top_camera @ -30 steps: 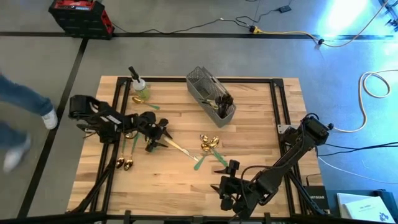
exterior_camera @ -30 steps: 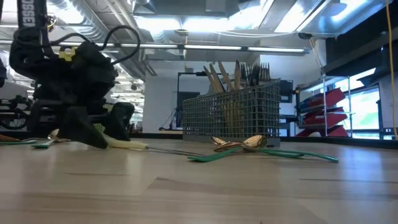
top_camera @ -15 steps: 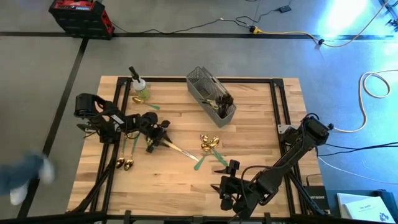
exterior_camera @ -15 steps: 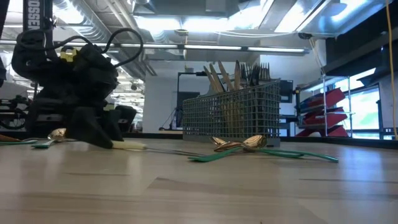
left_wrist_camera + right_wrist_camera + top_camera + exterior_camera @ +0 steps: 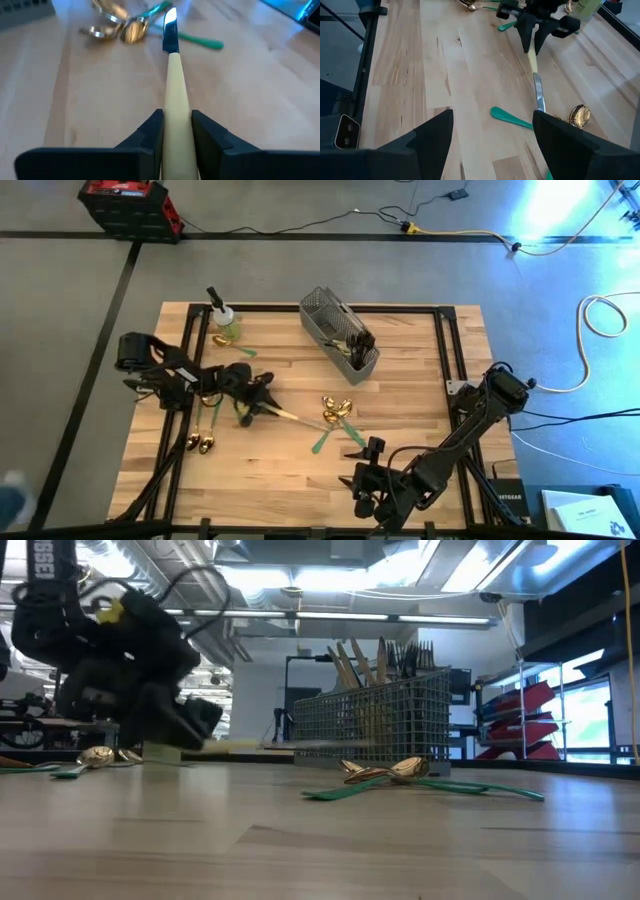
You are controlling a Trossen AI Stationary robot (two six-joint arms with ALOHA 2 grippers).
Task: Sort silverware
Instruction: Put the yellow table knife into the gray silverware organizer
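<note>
Silverware lies scattered over the pale butcher-block wooden table (image 5: 400, 395): slim, hand-length pieces in shiny gold, with matte green or cream handles. A cream-handled knife with a polished steel blade (image 5: 172, 75) is clamped between the two dark, blocky fingers (image 5: 150, 131) of the left gripper (image 5: 258, 394); the smooth rounded handle fills the gap between them and the blade sticks straight out ahead, off the wood, as the low view shows it level above the tabletop. Just past the blade tip sits a small heap of glossy gold spoons (image 5: 336, 410), with flat green-handled pieces (image 5: 322, 440) crossing beside them. More gold spoons (image 5: 200, 443) lie near the table's left edge, under the left arm.

A grey wire-mesh rectangular caddy (image 5: 335, 330) stands toward the far middle of the table with several gold and dark utensils upright inside. A small clear spray bottle of green liquid (image 5: 224, 320) stands at the far left corner.

The left arm reaches in low from the left edge, its wrist nearly horizontal and pointing toward the table's centre. The right arm waits folded at the near right corner, its gripper (image 5: 372, 448) with fingers (image 5: 432, 131) spread wide apart and holding nothing.
</note>
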